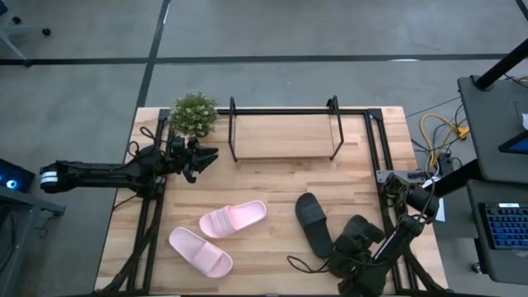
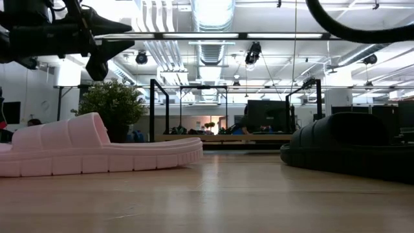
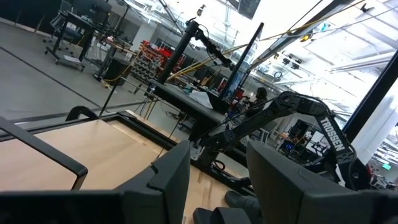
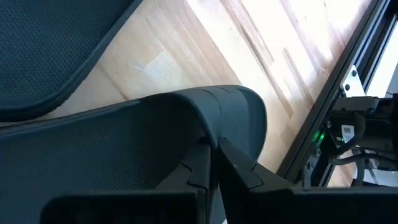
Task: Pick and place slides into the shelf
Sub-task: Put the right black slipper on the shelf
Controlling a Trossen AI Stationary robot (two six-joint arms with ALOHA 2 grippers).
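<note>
Two pale pink slides lie sole-down near the table's near left, one (image 1: 233, 219) beside the other (image 1: 200, 250); the low view shows a pink one (image 2: 97, 152). One black slide (image 1: 313, 223) lies free at the near right. My right gripper (image 1: 356, 239) is down at the second black slide (image 1: 363, 231) and is shut on it. The shelf (image 1: 285, 136) stands at the far edge with nothing on its board. My left gripper (image 1: 206, 157) hangs open above the far left of the table, next to the plant, and touches nothing. My right gripper (image 4: 212, 155) pinches the black slide's wide strap (image 4: 230, 106) at its edge, between the two fingers, which lie across the strap. Whether the slide is lifted or still rests on the table, I cannot tell.
A small potted plant (image 1: 194, 114) stands at the far left corner beside the shelf. Black frame rails run along the table's left (image 1: 148, 223) and right (image 1: 381, 165) sides. Bare wood lies between the slides and the shelf.
</note>
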